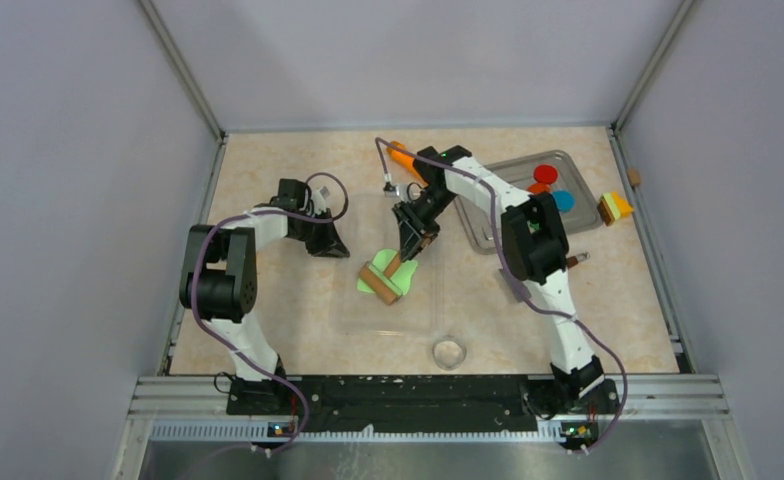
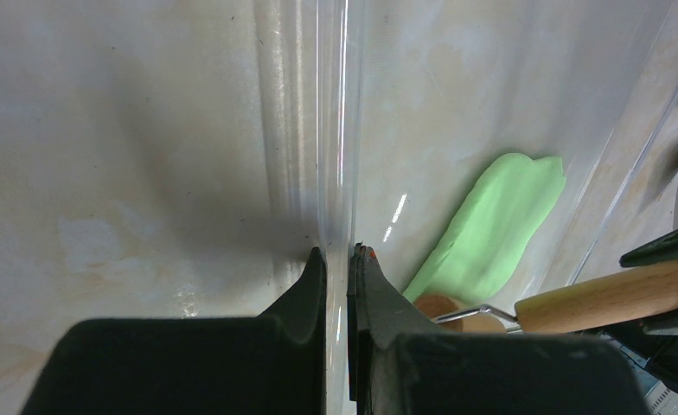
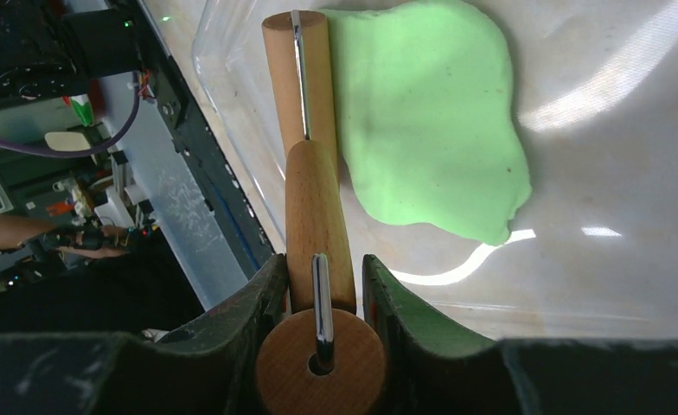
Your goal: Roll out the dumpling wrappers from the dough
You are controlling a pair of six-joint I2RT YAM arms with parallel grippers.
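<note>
Right gripper (image 3: 318,270) is clamping the roller (image 3: 280,82) at the dough (image 3: 422,112), already looking sheet-flat; left gripper (image 2: 340,259) is pinching the tray (image 2: 335,130) rim; no wrappers showing yet.

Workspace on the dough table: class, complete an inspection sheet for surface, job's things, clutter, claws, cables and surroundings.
Surface: beige table, clear tray in its middle.
Job's things: light green dough flattened in the tray, wooden roller at its edge; wrappers: nothing seen.
Clutter: metal tray holding coloured discs; clear ring; orange tool; yellow block.
Claws: left claw shut on the clear tray's rim; right claw shut on the roller handle.
Cables: purple cables along both arms.
Surroundings: grey walls on three sides.
</note>
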